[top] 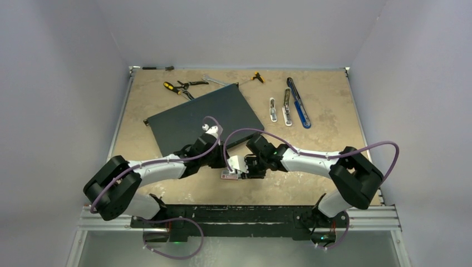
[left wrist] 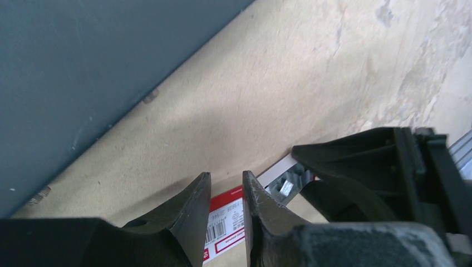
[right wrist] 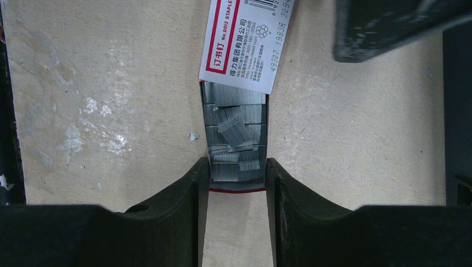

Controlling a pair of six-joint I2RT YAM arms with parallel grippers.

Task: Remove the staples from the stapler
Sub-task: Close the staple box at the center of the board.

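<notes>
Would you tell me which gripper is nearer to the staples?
Right. The right gripper straddles the staples, pressing the sides of their open box; the left gripper hovers beside the box's printed end, farther off.

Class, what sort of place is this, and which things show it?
Probably a lab robot test bench: plain walls box in a tan table, the left arm and right arm are bolted to its near edge, pliers lie at the back.
</notes>
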